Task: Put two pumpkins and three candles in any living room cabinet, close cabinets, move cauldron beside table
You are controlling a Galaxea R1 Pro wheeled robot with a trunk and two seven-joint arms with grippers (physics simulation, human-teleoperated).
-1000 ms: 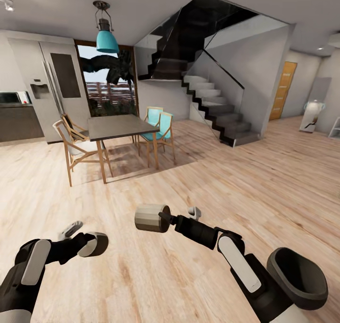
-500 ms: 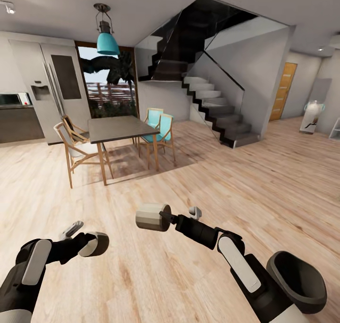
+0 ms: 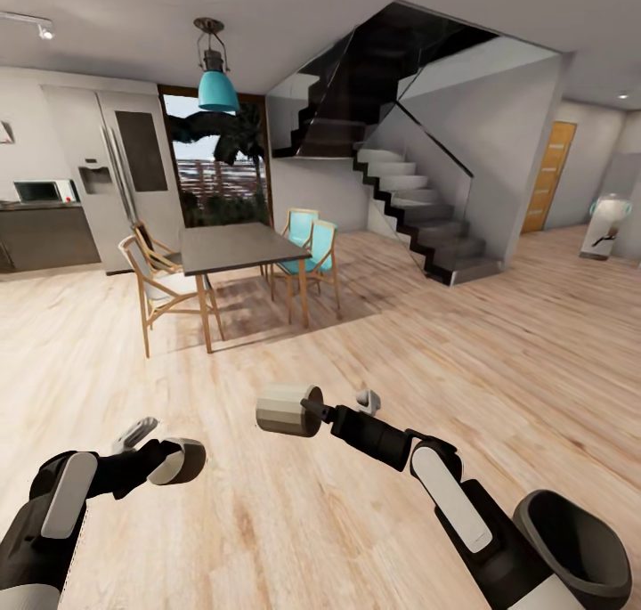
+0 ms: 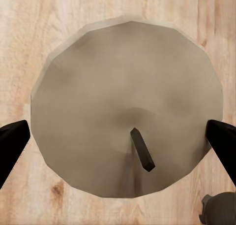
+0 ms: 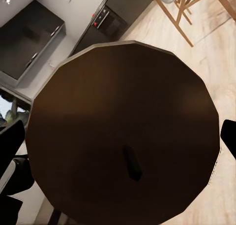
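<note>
Right gripper [image 3: 307, 410]: closed on a tan candle [image 3: 287, 410], held in the air above the wooden floor [image 3: 356, 352].
Left gripper [image 3: 174, 460]: clamped on a second candle [image 4: 123, 112], wick end facing its wrist camera.
Behind: dining desk [image 3: 236, 247] with chairs [image 3: 313, 252], staircase [image 3: 418, 218].

Bare wooden floor [image 3: 356, 521] lies open around both arms, from 9 through 12 to 2 o'clock. The dining table [image 3: 236, 247] with its chairs [image 3: 156, 285] blocks 11 o'clock, well off. The staircase [image 3: 418, 223] closes 1 o'clock, farther back.
</note>
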